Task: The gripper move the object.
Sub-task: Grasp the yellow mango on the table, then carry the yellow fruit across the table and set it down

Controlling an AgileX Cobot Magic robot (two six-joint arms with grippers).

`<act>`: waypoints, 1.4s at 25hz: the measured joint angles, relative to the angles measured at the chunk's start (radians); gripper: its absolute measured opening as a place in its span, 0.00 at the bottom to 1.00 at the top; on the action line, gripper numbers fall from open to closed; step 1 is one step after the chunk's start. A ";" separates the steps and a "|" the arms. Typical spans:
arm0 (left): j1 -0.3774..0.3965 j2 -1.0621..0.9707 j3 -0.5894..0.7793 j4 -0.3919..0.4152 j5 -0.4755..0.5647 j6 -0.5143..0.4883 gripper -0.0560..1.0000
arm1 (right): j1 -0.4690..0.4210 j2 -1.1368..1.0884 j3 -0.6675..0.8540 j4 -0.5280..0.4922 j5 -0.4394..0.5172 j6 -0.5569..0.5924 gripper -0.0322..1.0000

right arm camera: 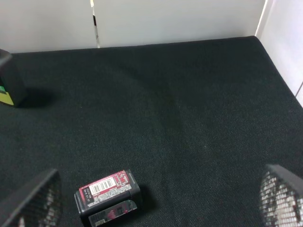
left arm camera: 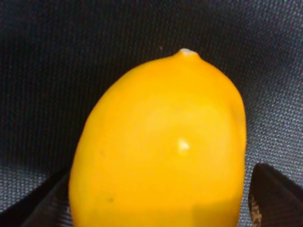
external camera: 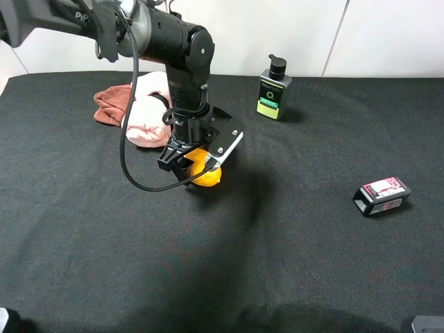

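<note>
Exterior high: object (external camera: 208, 175) on black cloth tabletop (external camera: 291, 270), white wall (external camera: 388, 35) behind.

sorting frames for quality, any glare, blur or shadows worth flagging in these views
exterior high: sharp, evenly lit, soft shadow on the black cloth right of the yellow-orange fruit; left wrist: fruit fills the frame, slightly soft, one small glare spot, left claw fingers dark; right wrist: black box with pink label fairly sharp, right claw fingers blurred
</note>
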 joint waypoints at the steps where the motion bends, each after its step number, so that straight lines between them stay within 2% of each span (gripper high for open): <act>1: 0.000 0.000 0.000 0.000 -0.002 0.000 0.77 | 0.000 0.000 0.000 0.000 0.000 0.000 0.64; 18: 0.000 0.021 0.000 0.000 -0.052 0.001 0.77 | 0.000 0.000 0.000 0.000 0.000 0.000 0.64; 35: 0.000 0.021 0.000 0.000 -0.035 0.001 0.77 | 0.000 0.000 0.000 0.000 0.000 0.000 0.64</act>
